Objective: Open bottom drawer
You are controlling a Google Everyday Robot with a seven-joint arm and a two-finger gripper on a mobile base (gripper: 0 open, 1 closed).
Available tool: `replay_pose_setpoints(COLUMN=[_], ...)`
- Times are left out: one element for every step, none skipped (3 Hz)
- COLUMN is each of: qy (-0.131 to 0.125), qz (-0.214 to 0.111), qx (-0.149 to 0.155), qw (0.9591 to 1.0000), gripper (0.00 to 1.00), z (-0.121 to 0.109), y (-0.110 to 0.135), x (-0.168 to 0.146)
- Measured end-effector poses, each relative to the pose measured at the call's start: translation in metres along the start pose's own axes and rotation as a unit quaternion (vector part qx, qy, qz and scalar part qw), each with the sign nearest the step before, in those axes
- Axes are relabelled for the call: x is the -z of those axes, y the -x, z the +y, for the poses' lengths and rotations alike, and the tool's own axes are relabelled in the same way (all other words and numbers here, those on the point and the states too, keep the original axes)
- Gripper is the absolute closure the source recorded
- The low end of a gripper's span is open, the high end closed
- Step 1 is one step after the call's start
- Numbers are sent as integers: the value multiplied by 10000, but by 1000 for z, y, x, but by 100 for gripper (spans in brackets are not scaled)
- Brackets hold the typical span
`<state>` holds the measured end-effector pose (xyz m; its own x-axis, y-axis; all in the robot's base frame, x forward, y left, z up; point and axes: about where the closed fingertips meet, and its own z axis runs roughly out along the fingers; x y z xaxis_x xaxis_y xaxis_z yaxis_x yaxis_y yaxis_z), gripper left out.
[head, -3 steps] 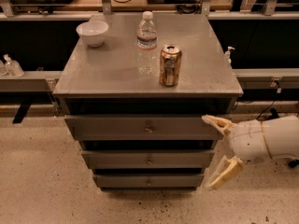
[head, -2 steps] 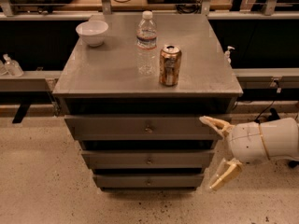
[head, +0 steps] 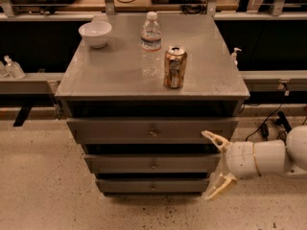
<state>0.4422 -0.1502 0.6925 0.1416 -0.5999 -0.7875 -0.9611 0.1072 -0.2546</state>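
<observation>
The bottom drawer [head: 153,185] is the lowest and narrowest of three grey fronts on the metal cabinet, shut flush, with a small round brass knob [head: 153,187] at its middle. My gripper [head: 214,165] reaches in from the right on a white arm, open, its two tan fingers spread wide one above the other. The upper fingertip [head: 207,135] lies over the right end of the top drawer [head: 152,131]. The lower fingertip [head: 211,195] hangs beside the right end of the bottom drawer. Nothing is between the fingers.
On the cabinet top [head: 110,71] stand a white bowl [head: 95,33], a clear water bottle [head: 151,44] and a soda can [head: 175,67]. The middle drawer [head: 152,163] is shut. Speckled floor [head: 43,186] surrounds the cabinet; cables [head: 268,123] lie at the right.
The gripper has drifted a little to the left, toward the cabinet's right side, still spread open. The drawers have not moved.
</observation>
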Motion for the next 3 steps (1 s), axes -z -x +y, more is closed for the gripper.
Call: replay_pose_setpoints(qy=[-261,-424,-505], qz=[437,983,1035], qx=[470,659,665], qw=[9976,9921,9911], gripper=[0,0,0], z=[3,-4,-8], y=[-48,-71,-73], x=[-33,-43,-43])
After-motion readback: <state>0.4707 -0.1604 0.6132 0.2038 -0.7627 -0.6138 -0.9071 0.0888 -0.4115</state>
